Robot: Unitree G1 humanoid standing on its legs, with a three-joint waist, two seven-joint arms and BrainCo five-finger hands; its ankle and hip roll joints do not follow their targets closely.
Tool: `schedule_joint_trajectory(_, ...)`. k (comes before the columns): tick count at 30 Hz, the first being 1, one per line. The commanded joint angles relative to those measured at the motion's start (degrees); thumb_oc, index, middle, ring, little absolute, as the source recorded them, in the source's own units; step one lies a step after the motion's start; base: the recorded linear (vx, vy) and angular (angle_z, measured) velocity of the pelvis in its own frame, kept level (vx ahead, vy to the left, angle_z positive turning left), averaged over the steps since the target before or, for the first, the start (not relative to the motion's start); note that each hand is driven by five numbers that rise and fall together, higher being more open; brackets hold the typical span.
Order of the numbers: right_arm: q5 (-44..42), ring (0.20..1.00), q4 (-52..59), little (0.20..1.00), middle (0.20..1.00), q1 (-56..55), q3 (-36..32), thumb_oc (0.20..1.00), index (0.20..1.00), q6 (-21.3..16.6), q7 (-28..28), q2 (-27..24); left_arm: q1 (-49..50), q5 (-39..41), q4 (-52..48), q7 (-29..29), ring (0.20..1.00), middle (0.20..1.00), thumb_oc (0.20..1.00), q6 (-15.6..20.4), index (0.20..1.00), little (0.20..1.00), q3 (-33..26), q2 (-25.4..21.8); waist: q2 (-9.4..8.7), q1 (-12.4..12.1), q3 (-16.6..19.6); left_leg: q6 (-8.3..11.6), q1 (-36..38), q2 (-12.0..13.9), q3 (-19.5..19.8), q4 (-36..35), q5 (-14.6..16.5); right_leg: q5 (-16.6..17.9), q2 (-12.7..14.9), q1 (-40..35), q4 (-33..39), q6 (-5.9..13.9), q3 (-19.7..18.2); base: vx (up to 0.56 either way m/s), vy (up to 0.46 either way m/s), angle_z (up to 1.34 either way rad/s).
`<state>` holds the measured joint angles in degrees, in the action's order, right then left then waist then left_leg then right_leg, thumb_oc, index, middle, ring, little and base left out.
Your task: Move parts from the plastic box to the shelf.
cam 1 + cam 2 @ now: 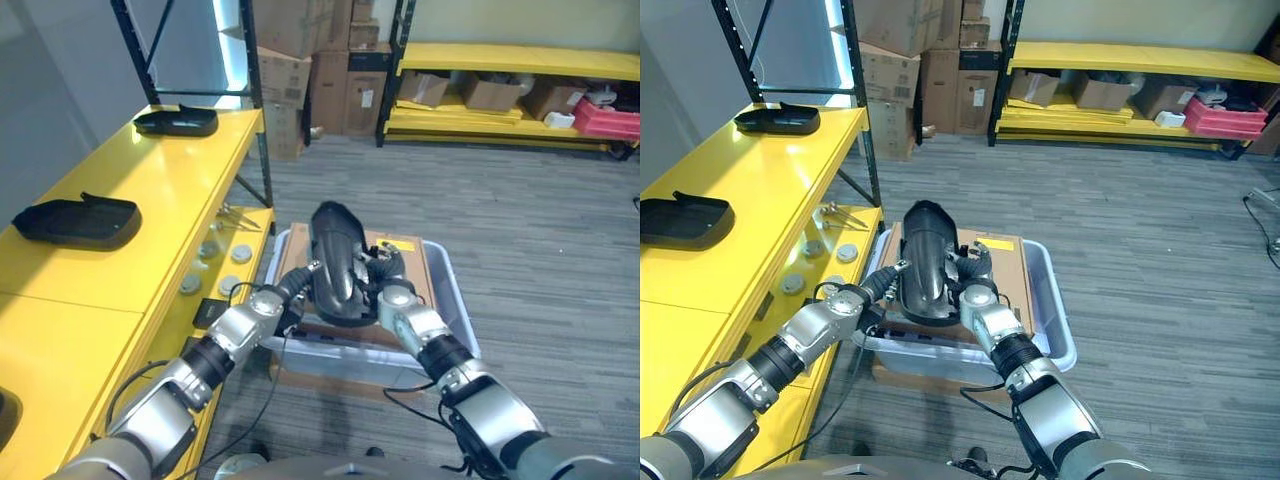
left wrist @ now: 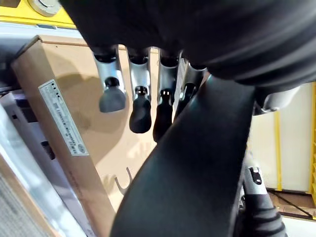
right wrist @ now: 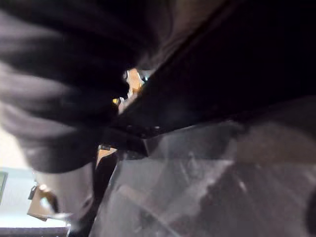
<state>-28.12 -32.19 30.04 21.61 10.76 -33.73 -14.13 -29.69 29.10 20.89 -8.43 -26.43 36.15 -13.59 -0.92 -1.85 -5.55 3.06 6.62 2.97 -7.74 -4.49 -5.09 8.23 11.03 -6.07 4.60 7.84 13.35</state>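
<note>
Between both hands' fingers [image 2: 140, 111] (left ones straight) sits the black part [image 1: 335, 262].

1. The part [image 1: 335, 262] between the two hands is glossy black.
2. The plastic box [image 1: 458, 300] is pale translucent grey-blue; the cardboard [image 1: 415, 262] in it is brown with a yellow label.
3. The shelf [image 1: 160, 190] at the left is bright yellow with a black frame; three more black parts [image 1: 78, 221] [image 1: 177, 122] lie on it.
4. The left hand [image 1: 262, 307] and right hand [image 1: 392, 300] are silver; the fingers [image 2: 141, 106] have dark tips.
5. The floor [image 1: 540, 240] is grey with fine stripes.
6. The far boxes [image 1: 300, 60] are brown cardboard; a red bin [image 1: 606, 118] sits on the far yellow shelf.
</note>
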Motion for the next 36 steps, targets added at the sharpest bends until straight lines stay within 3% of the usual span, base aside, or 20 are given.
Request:
schedule_joint_trajectory(1, -2.15, 1.0, 1.61, 1.0, 1.0, 5.25, -2.2, 1.0, 1.0, -4.86, -0.89, -2.49, -7.63, 3.77, -3.78, -2.1, 0.2, 0.2, 0.2, 8.24, 0.2, 0.2, -3.59, 4.14, 1.83, -1.56, 1.74, -1.67, 0.42, -0.08, 2.18, 0.91, 2.86, -3.71, 1.32, -1.03, -3.76, 3.74, 1.75, 0.0, 0.0, 0.0)
schedule_joint_trajectory(5, -3.58, 1.0, 5.09, 1.0, 1.0, 0.51, -7.01, 1.0, 1.0, -6.59, 0.46, -5.89, -5.98, 3.42, -4.72, -2.66, 0.2, 0.2, 0.2, 9.27, 0.2, 0.2, -7.11, 1.15, 1.6, -0.68, 1.77, -1.74, 0.47, 0.0, 1.67, 0.75, 2.8, -3.71, 1.21, -0.83, -3.63, 3.83, 1.46, 0.0, 0.0, 0.0)
schedule_joint_trajectory(7, -4.01, 1.0, 8.18, 1.0, 1.0, -5.45, -11.88, 1.0, 1.0, -8.13, 1.2, -8.17, -3.55, 3.18, -5.57, -2.66, 0.2, 0.2, 0.2, 11.5, 0.2, 0.2, -10.42, -1.61, 1.41, 0.33, 1.76, -1.89, 0.48, -0.01, 1.05, 0.64, 2.8, -3.69, 1.12, -0.5, -3.56, 3.96, 0.98, 0.0, 0.0, 0.0)
schedule_joint_trajectory(14, -3.76, 1.0, 7.68, 1.0, 1.0, -19.36, -20.99, 1.0, 1.0, -7.25, 2.5, -9.94, 0.88, 3.01, -8.21, -2.55, 0.2, 0.2, 0.2, 17.27, 0.2, 0.2, -16.13, -6.07, 1.16, 2.37, 1.86, -2.33, 0.31, -0.33, 0.03, 0.29, 2.93, -3.44, 0.95, 0.64, -3.61, 4.32, -0.31, -0.03, 0.009, -0.13)
schedule_joint_trajectory(18, -2.39, 1.0, 0.94, 1.0, 1.0, -25.48, -23.65, 1.0, 1.0, -6.47, 4.64, -7.85, 2.3, 4.71, -10.42, -3.27, 0.2, 0.2, 0.2, 19.42, 0.2, 0.2, -19.76, -8.27, 1.15, 3.19, 1.85, -2.7, 0.01, -0.86, -0.3, 0.1, 3.06, -3.27, 1.24, 1.47, -4.21, 4.64, -0.67, -0.03, 0.012, -0.11)
schedule_joint_trajectory(24, -3.51, 1.0, -12.33, 1.0, 1.0, -30.24, -23.98, 1.0, 1.0, -5.59, 10.51, -3.29, 3.23, 3.94, -13.78, -2.97, 0.2, 0.2, 0.2, 22.13, 0.2, 0.2, -24.82, -12.08, 1.45, 2.05, 1.96, -3.65, -1.29, -2.34, 1.8, -0.43, 3.29, -4.12, 1.91, 2.76, -6.5, 5.05, -1.08, -0.02, -0.012, -0.05)
schedule_joint_trajectory(26, -0.53, 1.0, -17.62, 1.0, 1.0, -31.7, -24.25, 1.0, 1.0, -6.43, 14.08, -3.0, 2.81, 4.19, -14.39, -1.97, 0.2, 0.2, 0.2, 23.94, 0.2, 0.2, -25.81, -13.65, 1.96, 2.19, 2.12, -4.07, -2.59, -2.67, 4.78, -0.51, 3.06, -5.94, -0.19, 4.03, -8.05, 3.92, -3.8, -0.07, -0.071, 0.16)
schedule_joint_trajectory(28, 0.96, 1.0, -21.02, 1.0, 1.0, -34.18, -23.7, 1.0, 1.0, -7.62, 16.17, -3.01, 2.67, 4.02, -14.77, -0.82, 0.2, 0.2, 0.2, 26.59, 0.2, 0.2, -26.33, -14.34, 2.44, 3.5, 2.42, -3.99, -4.29, -3.31, 10.38, -0.51, 2.25, -8.16, -4.96, 5.39, -9.32, 1.38, -8.97, -0.07, -0.102, 1.33)
schedule_joint_trajectory(29, 1.35, 1.0, -21.28, 1.0, 1.0, -34.54, -23.4, 1.0, 1.0, -7.78, 16.63, -2.95, 2.93, 3.89, -15.39, -0.94, 0.2, 0.2, 0.2, 26.62, 0.2, 0.2, -26.76, -14.29, 2.39, 3.57, 2.38, -3.85, -4.54, -3.47, 11.24, -0.51, 2.07, -8.26, -5.43, 5.3, -9.19, 1.08, -9.08, -0.1, -0.161, 2.89)
schedule_joint_trajectory(31, 5.35, 1.0, -20.62, 1.0, 1.0, -35.75, -19.95, 1.0, 1.0, -7.75, 17.49, -2.93, 8.07, 1.75, -20.73, -3.66, 0.2, 0.2, 0.2, 29.25, 0.2, 0.2, -31.37, -15.36, 2.24, 1.78, 1.4, -2.61, -6.29, -3.35, 14.81, -0.51, 0.53, -8.47, -7.56, 4.94, -8.16, -0.62, -8.3, -0.17, -0.2, 2.11)
schedule_joint_trajectory(33, 10.19, 1.0, -16.68, 1.0, 1.0, -36.32, -16.47, 1.0, 1.0, -5.8, 16.74, -4.1, 16.18, 0.28, -27.28, -4.26, 0.2, 0.2, 0.2, 31.64, 0.2, 0.2, -40.0, -17.96, 2.24, -1.61, 0.01, -0.58, -8.7, -2.54, 16.32, -0.51, -1.67, -7.99, -8.71, 3.87, -5.69, -1.55, -5.56, -0.19, -0.15, 1.12)
schedule_joint_trajectory(35, 11.13, 1.0, -15.97, 1.0, 1.0, -36.53, -16.01, 1.0, 1.0, -4.24, 17.16, -4.6, 18.65, 0.11, -29.23, -5.19, 0.2, 0.2, 0.2, 31.87, 0.2, 0.2, -42.49, -18.28, 2.24, -2.59, -0.45, 0.12, -9.92, -2.32, 16.05, -0.44, -2.5, -7.78, -8.82, 3.36, -4.88, -1.69, -4.35, -0.11, -0.046, 0.73)
schedule_joint_trajectory(36, 12.03, 1.0, -15.7, 1.0, 1.0, -37.32, -16.28, 1.0, 1.0, -2.92, 17.21, -4.72, 21.02, -0.55, -31.23, -5.18, 0.2, 0.2, 0.2, 31.76, 0.2, 0.2, -45.39, -18.28, 2.24, -3.59, -1.25, 0.94, -11.52, -1.59, 12.82, 0.12, -3.21, -7.68, -8.5, 2.42, -4.22, -1.72, -1.31, -0.1, -0.02, 0.85)
